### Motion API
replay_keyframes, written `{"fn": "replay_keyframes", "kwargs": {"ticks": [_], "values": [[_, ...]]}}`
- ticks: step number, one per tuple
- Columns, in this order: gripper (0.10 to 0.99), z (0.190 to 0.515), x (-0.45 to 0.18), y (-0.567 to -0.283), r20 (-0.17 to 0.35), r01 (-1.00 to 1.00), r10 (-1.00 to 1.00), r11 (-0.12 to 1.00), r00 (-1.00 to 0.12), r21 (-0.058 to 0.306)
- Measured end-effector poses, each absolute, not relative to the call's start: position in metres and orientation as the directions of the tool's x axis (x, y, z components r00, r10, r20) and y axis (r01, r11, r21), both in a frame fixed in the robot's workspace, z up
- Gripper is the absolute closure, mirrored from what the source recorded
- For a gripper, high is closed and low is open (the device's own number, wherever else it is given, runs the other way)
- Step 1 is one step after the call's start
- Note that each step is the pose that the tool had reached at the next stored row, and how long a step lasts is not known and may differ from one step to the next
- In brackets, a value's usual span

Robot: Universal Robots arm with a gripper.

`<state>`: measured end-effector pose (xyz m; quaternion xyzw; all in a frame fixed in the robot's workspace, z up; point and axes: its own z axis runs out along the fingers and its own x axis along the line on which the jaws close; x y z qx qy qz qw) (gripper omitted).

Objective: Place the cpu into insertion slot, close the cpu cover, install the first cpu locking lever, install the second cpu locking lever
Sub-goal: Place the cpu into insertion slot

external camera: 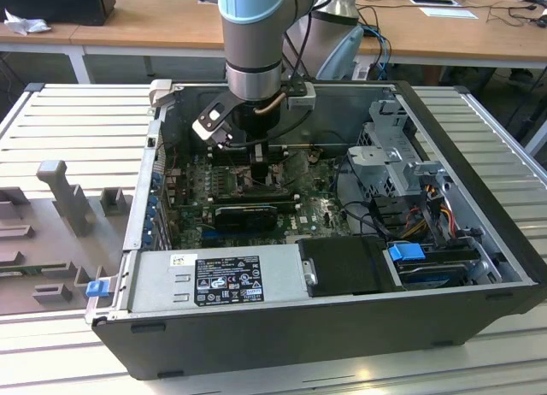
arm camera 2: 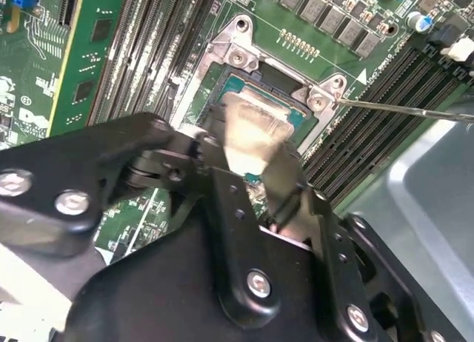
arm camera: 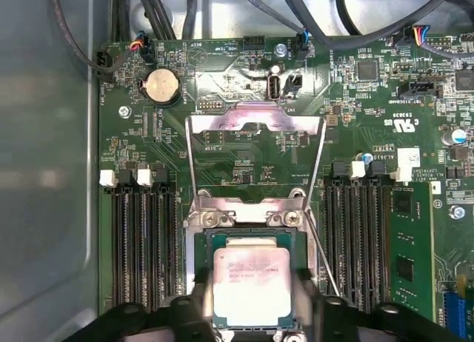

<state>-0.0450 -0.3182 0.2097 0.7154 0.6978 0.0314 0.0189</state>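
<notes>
Open gripper straddles the cpu [arm camera: 250, 272] at the slot [arm camera: 201, 255], its near edge hidden behind the black fingers so seating is unclear, metal top up, flat, sides square to the slot's frame, cover [arm camera: 255, 121] swung open beyond.

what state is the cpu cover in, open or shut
Open: the cpu cover stands swung back from the insertion slot, leaving the cpu uncovered.

An open computer case [external camera: 299, 335] is lying on a slatted table [external camera: 81, 121]. A coin battery [arm camera: 162, 85] is sitting on its motherboard [arm camera: 244, 157].
</notes>
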Motion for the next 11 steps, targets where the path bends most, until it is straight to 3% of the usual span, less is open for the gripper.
{"fn": "replay_keyframes", "kwargs": {"ticks": [4, 5, 7, 11], "values": [[0.867, 0.2119, -0.0451, -0.3183, 0.018, 0.997, 1.000, -0.025, 0.024, 0.071], [0.867, 0.2123, -0.0451, -0.3182, 0.018, 0.997, 1.000, -0.025, 0.024, 0.071], [0.980, 0.2136, -0.0451, -0.3182, 0.018, 0.997, 1.000, -0.025, 0.024, 0.071], [0.980, 0.2166, -0.0451, -0.3183, 0.018, 0.997, 1.000, -0.025, 0.024, 0.071]]}}
